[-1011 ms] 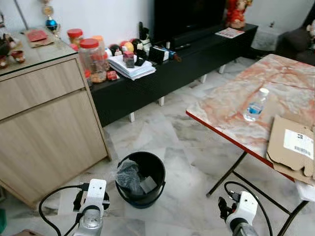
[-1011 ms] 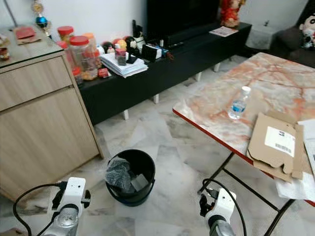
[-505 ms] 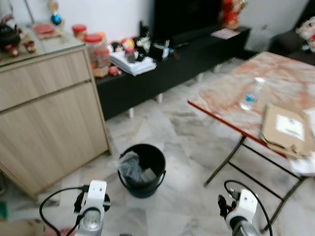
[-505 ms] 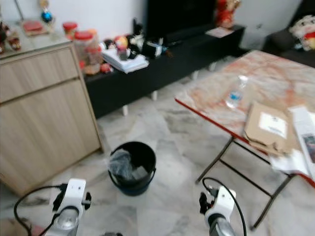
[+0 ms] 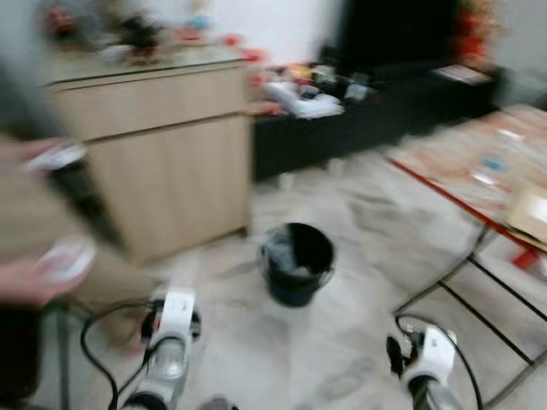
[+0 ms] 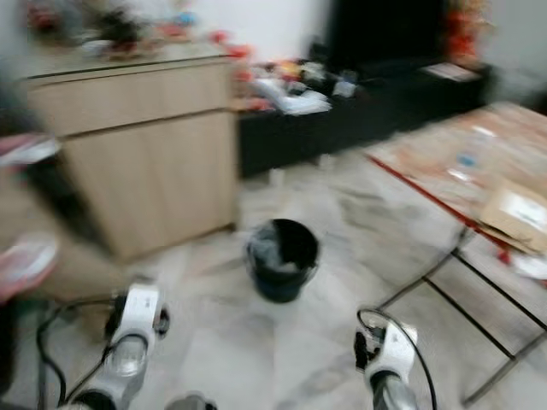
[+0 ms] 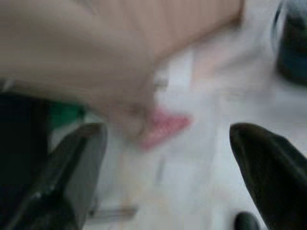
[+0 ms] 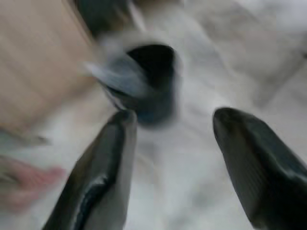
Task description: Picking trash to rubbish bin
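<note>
Marble floor (image 5: pixel 359 256): bin (image 5: pixel 297 263) upright, mouth up.

Home living room: wooden cabinet (image 5: pixel 162 154), marble floor (image 5: pixel 342 342).

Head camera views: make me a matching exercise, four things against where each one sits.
Things:
1. black bin
2. wooden cabinet
3. cardboard piece
4. papers

Places:
A. on the low black TV bench
B. on the marble floor, in front of the robot
C. on the red-edged table
D. against the wall, left of the bench

Pairs: 1-B, 2-D, 3-C, 4-A
</note>
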{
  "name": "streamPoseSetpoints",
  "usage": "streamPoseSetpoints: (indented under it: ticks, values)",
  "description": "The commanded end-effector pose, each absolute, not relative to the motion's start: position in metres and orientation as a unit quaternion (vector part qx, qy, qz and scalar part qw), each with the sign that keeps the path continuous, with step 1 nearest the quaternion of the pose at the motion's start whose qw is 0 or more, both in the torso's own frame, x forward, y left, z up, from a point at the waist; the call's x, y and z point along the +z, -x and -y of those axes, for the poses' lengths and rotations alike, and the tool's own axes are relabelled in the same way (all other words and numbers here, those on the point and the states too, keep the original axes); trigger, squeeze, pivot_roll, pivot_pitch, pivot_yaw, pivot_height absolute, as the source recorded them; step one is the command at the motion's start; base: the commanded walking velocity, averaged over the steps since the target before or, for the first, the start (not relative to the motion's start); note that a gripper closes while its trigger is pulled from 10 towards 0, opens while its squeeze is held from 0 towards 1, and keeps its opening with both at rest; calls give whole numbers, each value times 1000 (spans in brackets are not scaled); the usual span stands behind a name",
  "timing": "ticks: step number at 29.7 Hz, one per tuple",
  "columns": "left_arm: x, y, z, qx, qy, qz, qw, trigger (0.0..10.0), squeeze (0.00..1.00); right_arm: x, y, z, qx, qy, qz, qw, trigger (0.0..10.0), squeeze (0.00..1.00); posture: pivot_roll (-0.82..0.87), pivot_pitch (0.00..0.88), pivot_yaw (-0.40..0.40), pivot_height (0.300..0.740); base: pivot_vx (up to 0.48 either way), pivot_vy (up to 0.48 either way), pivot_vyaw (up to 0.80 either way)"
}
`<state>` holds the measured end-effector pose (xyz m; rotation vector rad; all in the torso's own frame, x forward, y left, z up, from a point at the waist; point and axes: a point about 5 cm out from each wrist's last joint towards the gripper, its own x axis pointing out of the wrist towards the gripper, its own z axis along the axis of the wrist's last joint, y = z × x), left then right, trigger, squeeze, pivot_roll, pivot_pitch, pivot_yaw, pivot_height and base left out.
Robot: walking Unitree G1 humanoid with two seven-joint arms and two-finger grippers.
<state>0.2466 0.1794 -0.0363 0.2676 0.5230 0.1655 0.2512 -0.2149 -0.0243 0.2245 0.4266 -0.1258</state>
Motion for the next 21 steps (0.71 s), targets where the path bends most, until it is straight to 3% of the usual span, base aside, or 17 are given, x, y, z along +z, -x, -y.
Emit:
streamPoseSetpoints:
  ticks: [1, 8, 21]
  values:
    - [-7, -279, -168, 57, -134, -178, 973, 10000, 0, -14, -262, 213, -46, -100, -188, 976, 10000, 0, 63, 0, -65, 740, 0, 0, 0]
    - [23, -304, -146, 11, -160, -95, 982, 10000, 0, 16, -291, 204, -20, -105, -113, 988, 10000, 0, 62, 0, -73, 740, 0, 0, 0]
    - [47, -324, -122, -20, -147, -55, 987, 10000, 0, 43, -310, 176, 14, -109, -42, 993, 10000, 0, 53, 0, -76, 740, 0, 0, 0]
